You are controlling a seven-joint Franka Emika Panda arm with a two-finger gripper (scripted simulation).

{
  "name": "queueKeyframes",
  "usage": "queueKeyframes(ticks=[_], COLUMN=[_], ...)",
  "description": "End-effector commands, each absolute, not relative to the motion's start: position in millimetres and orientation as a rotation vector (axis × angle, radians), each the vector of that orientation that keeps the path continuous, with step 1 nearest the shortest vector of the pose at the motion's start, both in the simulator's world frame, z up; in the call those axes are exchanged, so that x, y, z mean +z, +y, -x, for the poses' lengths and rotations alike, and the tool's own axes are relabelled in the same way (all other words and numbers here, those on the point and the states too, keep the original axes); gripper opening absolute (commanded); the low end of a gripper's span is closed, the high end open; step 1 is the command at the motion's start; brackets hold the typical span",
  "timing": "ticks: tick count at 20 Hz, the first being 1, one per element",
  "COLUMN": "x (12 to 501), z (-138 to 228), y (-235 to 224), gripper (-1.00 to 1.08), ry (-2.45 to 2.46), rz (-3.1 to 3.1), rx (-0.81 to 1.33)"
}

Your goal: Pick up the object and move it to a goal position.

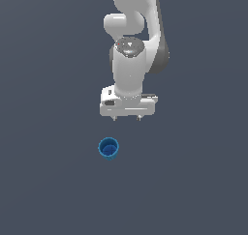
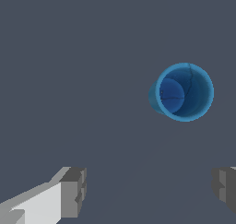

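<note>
- One blue cup (image 1: pixel 108 148) stands upright on the dark grey tabletop (image 1: pixel 43 181), its open mouth facing up and its inside a darker blue.
- In the exterior view the cup sits nearest the camera, at about seven o'clock from the gripper (image 1: pixel 127 118), apart from it and touching nothing else.
- The gripper's two fingers are spread wide apart with nothing between them; in the exterior view only their small tips show under the white hand.
- In the wrist view the cup (image 2: pixel 183 92) is seen from above, a round rim with a hollow inside, lying off to one side of the gap between the fingers rather than centred in it.
- The same view shows one grey finger pad (image 2: pixel 73 191) on a white finger and the other pad (image 2: pixel 225 187) at the frame edge, both clear of the cup.
- Farthest back, the white arm (image 1: pixel 131 50) rises at twelve o'clock from the gripper and leaves the frame.
</note>
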State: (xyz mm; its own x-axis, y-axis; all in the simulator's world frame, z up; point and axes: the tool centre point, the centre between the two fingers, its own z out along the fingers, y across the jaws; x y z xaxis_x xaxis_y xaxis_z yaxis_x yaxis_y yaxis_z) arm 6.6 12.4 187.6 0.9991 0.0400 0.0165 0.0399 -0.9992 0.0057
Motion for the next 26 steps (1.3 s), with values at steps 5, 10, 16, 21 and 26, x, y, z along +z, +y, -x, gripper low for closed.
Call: queueKeyframes(ticks=[5,10,16,21,26], x=[192,195,192,185,175], z=[-8,-9,-14,-24,-37], y=[22,28,26,23,17], gripper=[0.28,0.28,0.28,0.28,0.28], ry=[0.089,0.104,0.117,0.142,0.180], rz=[-3.140,-3.144,-3.141,-3.134,-3.124], rx=[0.041,0.052,0.032,-0.008,-0.069])
